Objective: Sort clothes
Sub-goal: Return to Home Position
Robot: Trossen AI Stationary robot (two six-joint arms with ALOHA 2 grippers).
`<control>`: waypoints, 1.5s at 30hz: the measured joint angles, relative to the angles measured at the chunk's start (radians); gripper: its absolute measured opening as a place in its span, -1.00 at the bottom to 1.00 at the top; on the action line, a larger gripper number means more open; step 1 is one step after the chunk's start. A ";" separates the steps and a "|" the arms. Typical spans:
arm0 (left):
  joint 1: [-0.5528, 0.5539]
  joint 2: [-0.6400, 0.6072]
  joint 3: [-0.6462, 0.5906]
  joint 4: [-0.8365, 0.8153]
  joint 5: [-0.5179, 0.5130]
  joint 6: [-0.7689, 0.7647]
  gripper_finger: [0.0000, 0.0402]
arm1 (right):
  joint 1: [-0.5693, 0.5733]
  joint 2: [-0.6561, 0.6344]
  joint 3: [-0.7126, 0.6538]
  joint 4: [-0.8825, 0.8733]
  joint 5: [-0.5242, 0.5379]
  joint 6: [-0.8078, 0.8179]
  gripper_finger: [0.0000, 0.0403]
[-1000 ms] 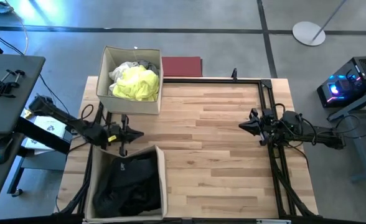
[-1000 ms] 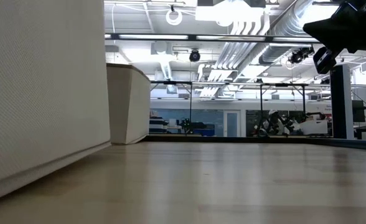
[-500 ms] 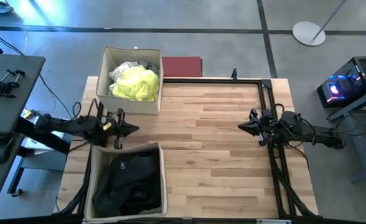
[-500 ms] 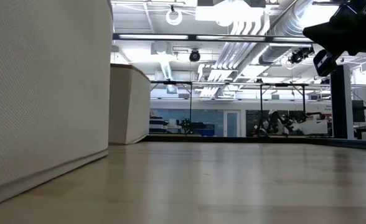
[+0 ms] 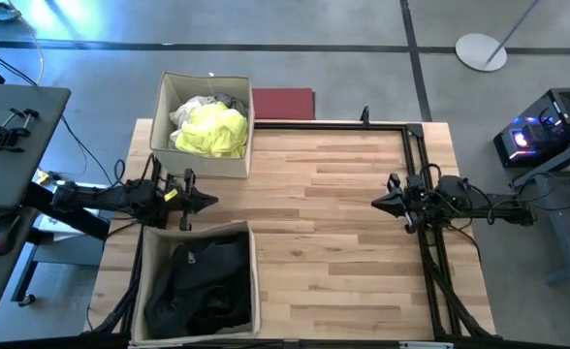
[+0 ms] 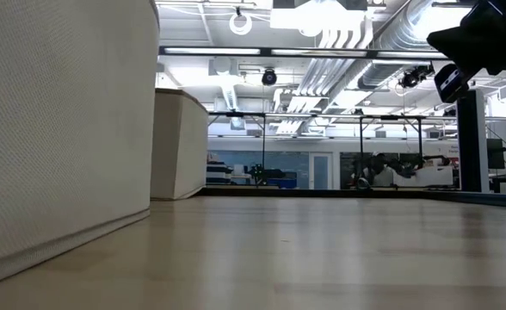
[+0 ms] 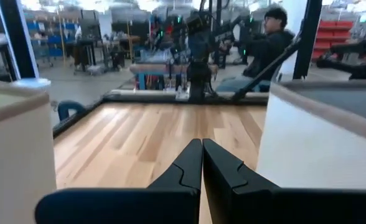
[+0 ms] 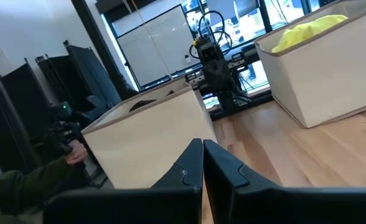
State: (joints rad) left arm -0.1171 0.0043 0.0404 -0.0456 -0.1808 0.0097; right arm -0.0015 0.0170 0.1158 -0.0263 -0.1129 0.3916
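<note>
Beige fabric walls stand along the left side of the wooden table [image 5: 324,242], where two boxes sit one behind the other. The left arm reaches in from the table's left edge, and the left gripper [image 5: 210,201] hangs in the gap between the two boxes, touching neither, its tip pointing toward the middle of the table. In the left wrist view its fingers [image 7: 186,171] are pressed flat together with nothing between them, and a box wall rises on either side.

The far beige box [image 5: 203,167] holds the neon yellow garment [image 5: 215,133] on top, with white and grey garments [image 5: 203,104] showing behind it against the box's far wall. The near beige box [image 5: 253,281] holds the black clothes [image 5: 203,286], which fill most of its floor. No garment lies on the bare wood.

Just beyond the table's far edge, right of the far box, lies a dark red rectangle [image 5: 283,103].

The middle of the table is plain planks. At the right side the right arm lies over the black frame [image 5: 413,145], and the right gripper [image 5: 375,203] points left toward the boxes, well apart from them. Its fingers [image 8: 223,171] are likewise closed against each other and hold nothing. From the low view it hangs well above the tabletop. A person sits in the room behind.
</note>
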 joint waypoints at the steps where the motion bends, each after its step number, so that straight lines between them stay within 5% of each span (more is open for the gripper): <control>1: 0.000 0.003 -0.011 0.037 0.002 0.005 -1.00 | 0.007 0.000 0.000 0.000 0.005 0.000 -1.00; 24: -0.001 0.004 -0.029 0.075 0.043 0.002 -1.00 | 0.125 0.001 -0.106 0.109 0.218 -0.258 -1.00; 36: -0.001 0.004 -0.029 0.075 0.045 0.037 -1.00 | -0.070 0.000 -0.106 0.125 0.095 -0.296 -1.00; 45: -0.001 0.004 -0.029 0.075 0.045 0.096 -1.00 | -0.081 0.002 -0.105 0.040 0.082 -0.281 -1.00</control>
State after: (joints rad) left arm -0.1181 0.0080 0.0113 0.0292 -0.1358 0.1058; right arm -0.0823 0.0188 0.0106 0.0134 -0.0305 0.1104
